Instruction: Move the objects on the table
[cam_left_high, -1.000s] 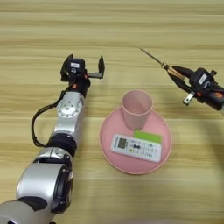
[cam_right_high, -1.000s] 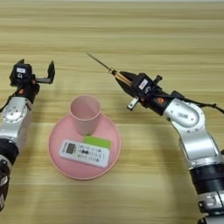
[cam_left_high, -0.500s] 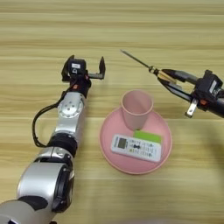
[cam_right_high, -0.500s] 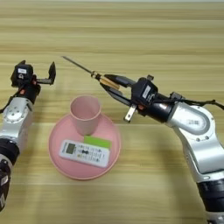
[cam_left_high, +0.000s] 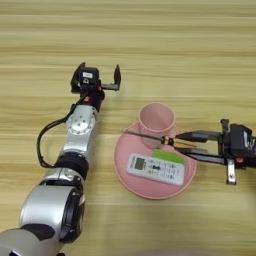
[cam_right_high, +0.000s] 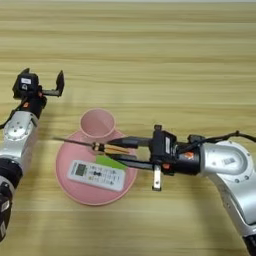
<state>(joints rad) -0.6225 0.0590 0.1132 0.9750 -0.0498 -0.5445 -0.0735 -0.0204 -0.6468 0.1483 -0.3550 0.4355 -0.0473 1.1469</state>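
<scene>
The whole view is filled by a light tan wooden bench (cam_left_high: 165, 45), laid in long planks whose grain runs from side to side. Darker seams are seen between the planks. The surface is evenly lit, with soft shadows only.

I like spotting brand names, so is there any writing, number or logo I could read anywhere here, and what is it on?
None can be read.
The white remote control on the pink plate has button markings, too small to read.
The left gripper shows a pale patch, no legible text.
</scene>
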